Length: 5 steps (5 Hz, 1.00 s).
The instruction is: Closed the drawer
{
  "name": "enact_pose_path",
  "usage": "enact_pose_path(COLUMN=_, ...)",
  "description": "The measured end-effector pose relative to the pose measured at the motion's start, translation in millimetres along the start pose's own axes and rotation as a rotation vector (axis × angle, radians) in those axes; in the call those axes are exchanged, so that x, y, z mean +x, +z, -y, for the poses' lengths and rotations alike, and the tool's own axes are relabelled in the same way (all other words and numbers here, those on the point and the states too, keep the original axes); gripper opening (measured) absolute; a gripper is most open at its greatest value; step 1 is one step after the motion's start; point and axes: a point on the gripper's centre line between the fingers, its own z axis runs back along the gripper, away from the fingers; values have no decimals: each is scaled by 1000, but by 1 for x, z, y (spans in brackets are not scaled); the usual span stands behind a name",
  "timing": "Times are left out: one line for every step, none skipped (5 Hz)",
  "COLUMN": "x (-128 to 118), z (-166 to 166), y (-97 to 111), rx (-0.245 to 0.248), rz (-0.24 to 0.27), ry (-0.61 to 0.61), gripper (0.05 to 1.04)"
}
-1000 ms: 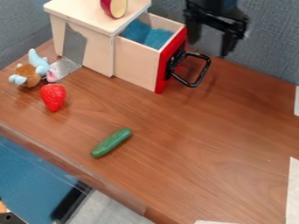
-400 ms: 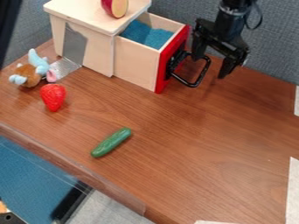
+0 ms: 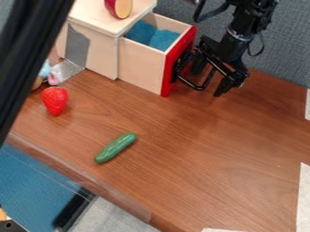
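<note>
At the upper right, the black gripper [image 3: 209, 82] hangs low beside the drawer's front with its fingers spread apart. The drawer [image 3: 142, 68] is pulled out of the light wooden box [image 3: 100, 52], and blue material shows inside it. Its red front [image 3: 171, 74] faces right and carries a black loop handle [image 3: 201, 87]. One finger is close behind the handle and the other is to its right; whether they touch it I cannot tell.
A cut red fruit [image 3: 120, 8] rests on the box top. A strawberry [image 3: 55, 100] and a plush toy [image 3: 51, 78] are at left, a cucumber [image 3: 115, 147] at centre-left. A dark bar crosses the upper left.
The gripper has come down and closer to the handle, its wrist now tilted. The dark bar has swung in at left, covering part of the plush toy. The drawer has not moved.
</note>
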Motion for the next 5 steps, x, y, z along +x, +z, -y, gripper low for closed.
enact_pose_path(x=2, z=-4, y=-6, rx=30, rz=-34, ry=22, gripper=961)
enact_pose_path(x=3, z=-12, y=-6, rx=44, rz=-30, ry=65, gripper=687)
enact_pose_path(x=4, z=-21, y=-6, rx=54, rz=-29, ry=112, gripper=394)
enact_pose_path(x=3, z=-32, y=-5, rx=66, rz=-32, ry=182, gripper=200)
enact_pose_path(x=-2, z=-43, y=-9, rx=92, rz=-58, ry=212, gripper=156)
